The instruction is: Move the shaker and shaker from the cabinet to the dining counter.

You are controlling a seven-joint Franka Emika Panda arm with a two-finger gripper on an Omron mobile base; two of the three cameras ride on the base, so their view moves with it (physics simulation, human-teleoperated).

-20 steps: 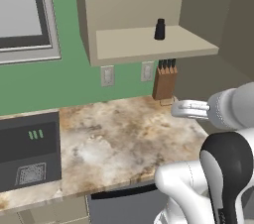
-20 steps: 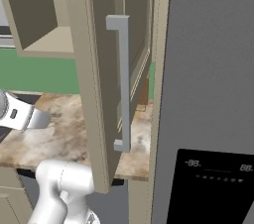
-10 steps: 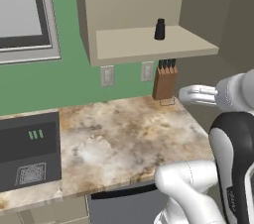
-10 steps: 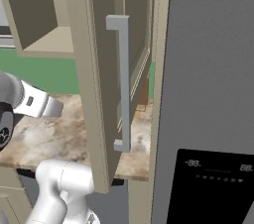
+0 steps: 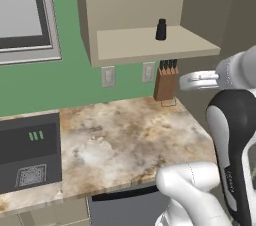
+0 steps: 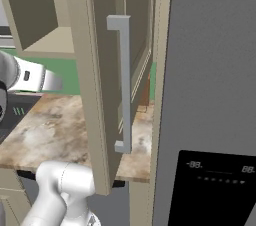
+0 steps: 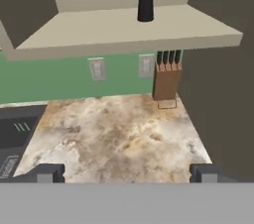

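The cabinet [image 5: 150, 45] hangs on the green wall with its door [image 6: 107, 75] swung wide, the long metal handle [image 6: 125, 82] facing the right base camera. Below it runs the marbled worktop [image 5: 125, 140], with a dark appliance [image 5: 27, 152] at its left end and a wooden knife block [image 5: 166, 81] at the back by the wall outlets [image 7: 96, 68]. The hand [image 7: 126, 172] hovers over the worktop, below shelf level, its fingers spread wide and empty. One black shaker [image 5: 161, 29] stands upright on the cabinet shelf; possibly a second hides behind it.
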